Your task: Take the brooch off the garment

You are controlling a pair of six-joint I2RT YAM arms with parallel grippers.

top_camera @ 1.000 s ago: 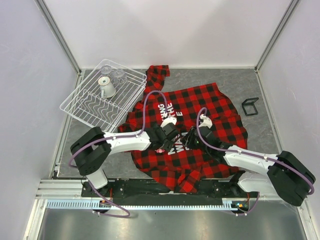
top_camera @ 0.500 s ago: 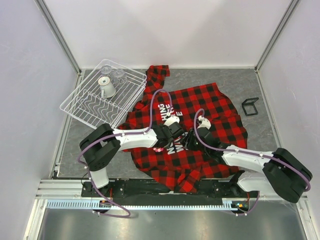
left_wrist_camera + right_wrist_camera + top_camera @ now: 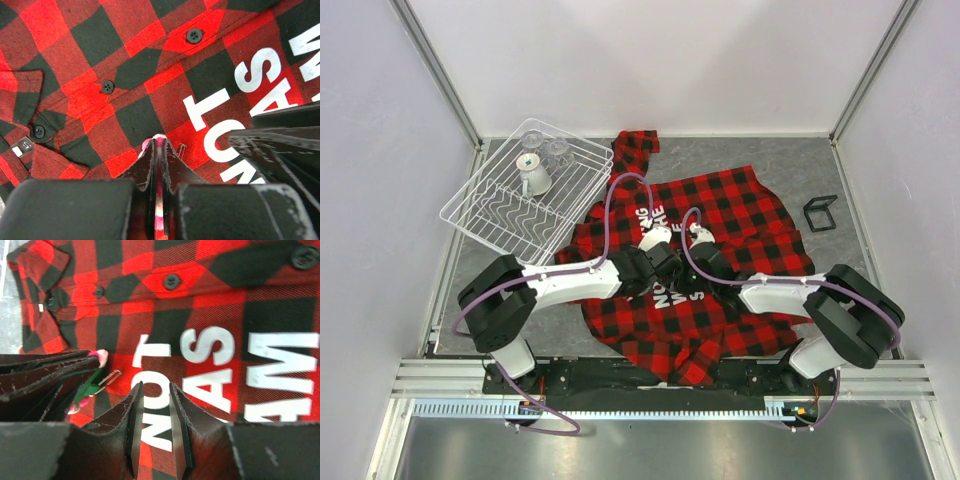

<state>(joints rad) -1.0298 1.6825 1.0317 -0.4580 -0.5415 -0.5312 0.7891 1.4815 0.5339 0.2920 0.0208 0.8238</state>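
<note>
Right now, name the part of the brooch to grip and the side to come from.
Pinch the brooch across its flower petals, coming from above on the side away from the lettering, as the shut left gripper does. Its metal pin points toward the lettering, flat on the garment, likely too thin to hold.

1 overhead, 2 wrist close-ups over garment

Both arms crowd the middle of the garment: the left gripper sits just beside the right gripper, with barely a gap between them. A wire rack blocks the far-left worktop. Bare worktop lies open far right, except for 1 black stand.
</note>
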